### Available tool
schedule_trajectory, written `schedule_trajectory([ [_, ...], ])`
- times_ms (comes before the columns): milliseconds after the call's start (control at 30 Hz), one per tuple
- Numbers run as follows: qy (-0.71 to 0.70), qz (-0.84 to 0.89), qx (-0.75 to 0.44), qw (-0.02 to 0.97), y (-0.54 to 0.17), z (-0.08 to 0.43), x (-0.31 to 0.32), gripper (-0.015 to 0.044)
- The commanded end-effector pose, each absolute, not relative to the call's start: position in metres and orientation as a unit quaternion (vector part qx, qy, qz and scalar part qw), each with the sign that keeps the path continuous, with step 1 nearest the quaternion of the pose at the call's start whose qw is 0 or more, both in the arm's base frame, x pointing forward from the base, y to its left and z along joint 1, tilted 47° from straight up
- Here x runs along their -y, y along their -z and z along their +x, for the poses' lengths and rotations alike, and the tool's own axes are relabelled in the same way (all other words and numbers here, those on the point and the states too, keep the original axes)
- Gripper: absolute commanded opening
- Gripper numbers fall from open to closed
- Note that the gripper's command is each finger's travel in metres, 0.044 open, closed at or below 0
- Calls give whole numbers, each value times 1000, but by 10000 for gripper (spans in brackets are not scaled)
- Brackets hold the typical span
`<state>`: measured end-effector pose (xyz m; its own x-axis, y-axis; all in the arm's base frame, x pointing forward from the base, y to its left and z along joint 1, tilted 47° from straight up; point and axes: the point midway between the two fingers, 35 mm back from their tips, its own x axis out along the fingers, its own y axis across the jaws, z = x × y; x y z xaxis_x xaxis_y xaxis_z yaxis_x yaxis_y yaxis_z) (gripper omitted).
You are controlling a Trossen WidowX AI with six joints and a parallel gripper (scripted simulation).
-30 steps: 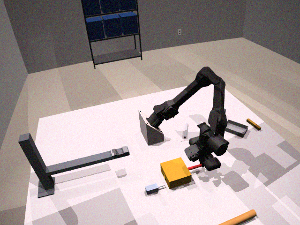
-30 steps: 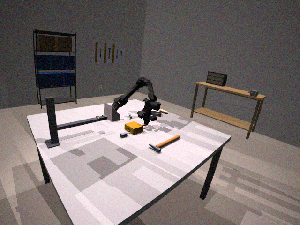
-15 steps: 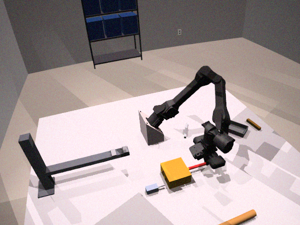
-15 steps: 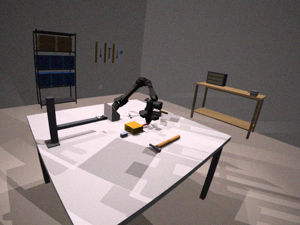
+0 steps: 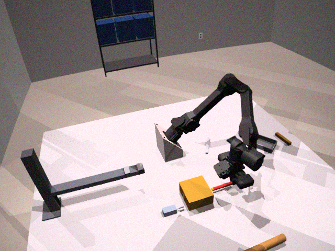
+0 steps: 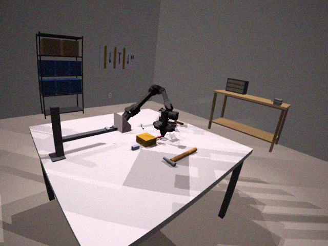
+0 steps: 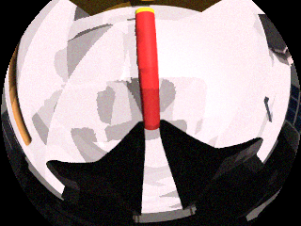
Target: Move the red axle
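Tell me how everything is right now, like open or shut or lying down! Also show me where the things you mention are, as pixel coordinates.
Jaws: shut on the axle.
Red axle (image 5: 222, 185) (image 6: 159, 137) (image 7: 150, 71): held, out of the beam.
Yellow beam (image 5: 196, 189) (image 6: 146, 137) (image 7: 118, 6): resting on the table.
V-blocks (image 5: 126, 170) (image 6: 109, 128): no axle in them.
Bracket (image 5: 89, 179) (image 6: 87, 134): standing.
Hammer (image 5: 267, 243) (image 6: 185, 154) (image 7: 18, 104): lying down.
Grey tray (image 5: 264, 147): open on top.

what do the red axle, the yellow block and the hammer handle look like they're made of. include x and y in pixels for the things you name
Red axle (image 5: 222, 185) (image 6: 159, 137) (image 7: 149, 61): probably painted metal or plastic; even red colour, yellow end.
Yellow block (image 5: 196, 190) (image 6: 146, 139): could be painted metal or plastic; flat, uniform faces, no grain visible.
Hammer handle (image 5: 267, 243) (image 6: 184, 154): likely wood, smooth finish; warm orange-brown, with a rounded shaft.
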<state>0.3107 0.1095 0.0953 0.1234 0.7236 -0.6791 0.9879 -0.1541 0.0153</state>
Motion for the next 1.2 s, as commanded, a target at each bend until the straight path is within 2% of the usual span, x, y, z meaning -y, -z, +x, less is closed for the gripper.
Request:
schedule_trajectory([
  [0,274,708,-605,239,-92,311,-113,0],
  [100,274,708,-605,239,-92,312,-113,0],
  [667,275,708,-604,240,-102,310,-103,440],
  [1167,275,708,-604,240,-120,307,-83,440],
])
